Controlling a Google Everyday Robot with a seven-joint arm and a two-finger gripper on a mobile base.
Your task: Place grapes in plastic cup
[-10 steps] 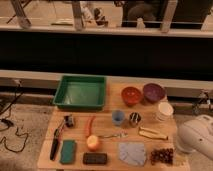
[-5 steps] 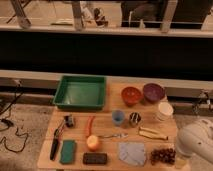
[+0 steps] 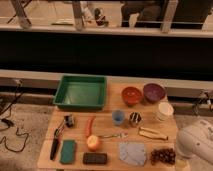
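The grapes [image 3: 163,155], a dark reddish-purple bunch, lie on the wooden table [image 3: 107,127] near its front right corner. The plastic cup [image 3: 118,117], small and light blue, stands upright near the table's middle, to the left of the grapes and further back. My white arm [image 3: 196,142] bulks in at the lower right, just right of the grapes. The gripper itself is near the bottom frame edge, beside the grapes. It stands open, and nothing from the table is lifted.
A metal cup [image 3: 134,119] stands right of the blue one, a white cup [image 3: 164,111] further right. Behind are a green tray [image 3: 80,106], an orange bowl [image 3: 131,95] and a purple bowl [image 3: 153,92]. An apple [image 3: 93,143], a cloth [image 3: 132,152] and a banana [image 3: 151,133] lie nearby.
The white arm has sunk a little lower at the table's right front corner, next to the grapes. Nothing on the table has moved.
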